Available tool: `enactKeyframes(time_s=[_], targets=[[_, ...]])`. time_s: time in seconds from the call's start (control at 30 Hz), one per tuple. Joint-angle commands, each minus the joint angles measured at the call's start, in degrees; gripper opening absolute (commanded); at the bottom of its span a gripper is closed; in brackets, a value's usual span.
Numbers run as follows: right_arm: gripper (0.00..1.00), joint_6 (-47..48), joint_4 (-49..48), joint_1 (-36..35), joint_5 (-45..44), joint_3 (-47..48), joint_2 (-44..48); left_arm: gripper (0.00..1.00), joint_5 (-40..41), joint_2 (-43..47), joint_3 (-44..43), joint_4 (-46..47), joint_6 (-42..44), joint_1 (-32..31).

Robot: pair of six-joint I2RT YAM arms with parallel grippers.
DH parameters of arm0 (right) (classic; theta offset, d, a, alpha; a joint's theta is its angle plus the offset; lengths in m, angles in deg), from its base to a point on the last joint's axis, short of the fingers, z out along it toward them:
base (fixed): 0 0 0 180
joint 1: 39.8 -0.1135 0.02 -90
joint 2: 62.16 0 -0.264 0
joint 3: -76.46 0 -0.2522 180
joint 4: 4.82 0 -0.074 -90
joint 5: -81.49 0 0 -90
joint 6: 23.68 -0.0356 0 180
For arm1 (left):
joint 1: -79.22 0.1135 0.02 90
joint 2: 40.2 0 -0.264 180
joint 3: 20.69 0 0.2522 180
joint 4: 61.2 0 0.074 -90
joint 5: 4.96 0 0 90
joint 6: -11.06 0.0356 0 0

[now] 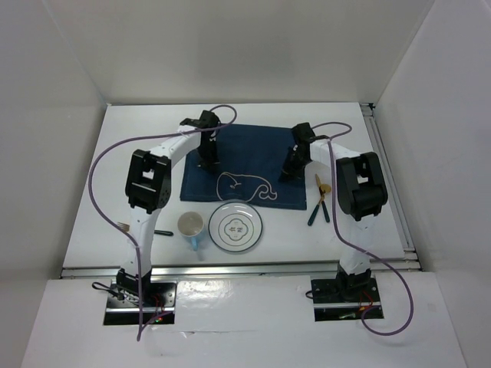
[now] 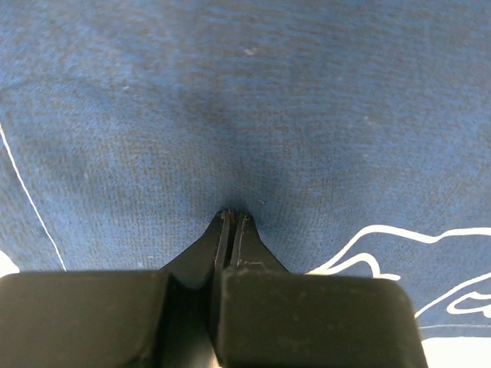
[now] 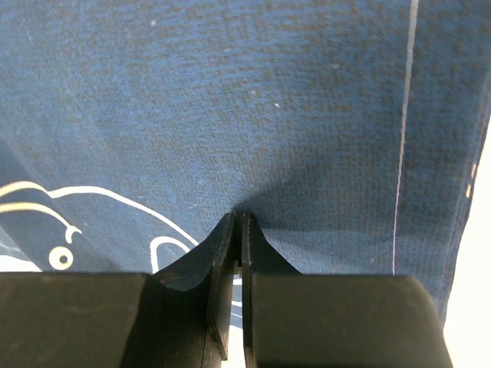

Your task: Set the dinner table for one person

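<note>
Filling the white-walled booth, the matte white dinner table (image 1: 138, 146) has metal rails (image 1: 230, 268) along its front and right edges. At its middle, the left gripper (image 2: 232, 215) and right gripper (image 3: 239, 217) have their fingers clamped on the navy placemat (image 1: 253, 153).

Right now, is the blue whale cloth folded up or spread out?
Spread out. The cloth lies open on the table, whale showing; left gripper and right gripper each pinch it.
</note>
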Motion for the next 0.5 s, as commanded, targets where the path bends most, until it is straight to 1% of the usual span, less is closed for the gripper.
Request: enactKeyframes(time_s=[0.0, 0.07, 0.17, 0.2, 0.33, 0.47], targets=[[0.02, 1.73, 4.52, 1.58, -8.58, -3.25, -1.88, 0.0, -1.84, -1.4, 0.38, -0.93, 0.62, -0.65], [0.02, 2.52, 5.14, 1.58, -9.29, -2.73, -1.88, 0.0, -0.69, 0.27, 3.01, -0.93, 0.01, -0.65], [0.02, 3.05, 5.14, 1.58, -9.82, -3.68, -1.72, 0.0, 1.59, 4.49, 11.43, 1.34, -0.52, -0.65], [0.02, 3.05, 5.14, 1.58, -10.34, -4.21, -1.71, 0.0, 1.6, 5.45, 12.94, 1.88, -1.04, -0.65], [0.02, 3.58, 3.91, 1.58, -9.82, -6.94, -0.04, 0.0, 3.44, 8.01, 16.47, 2.59, -1.58, -0.65], [0.02, 3.58, 3.39, 1.58, -9.82, -7.65, 1.1, 0.0, 4.24, 8.01, 16.48, 1.98, -1.58, -0.65]])
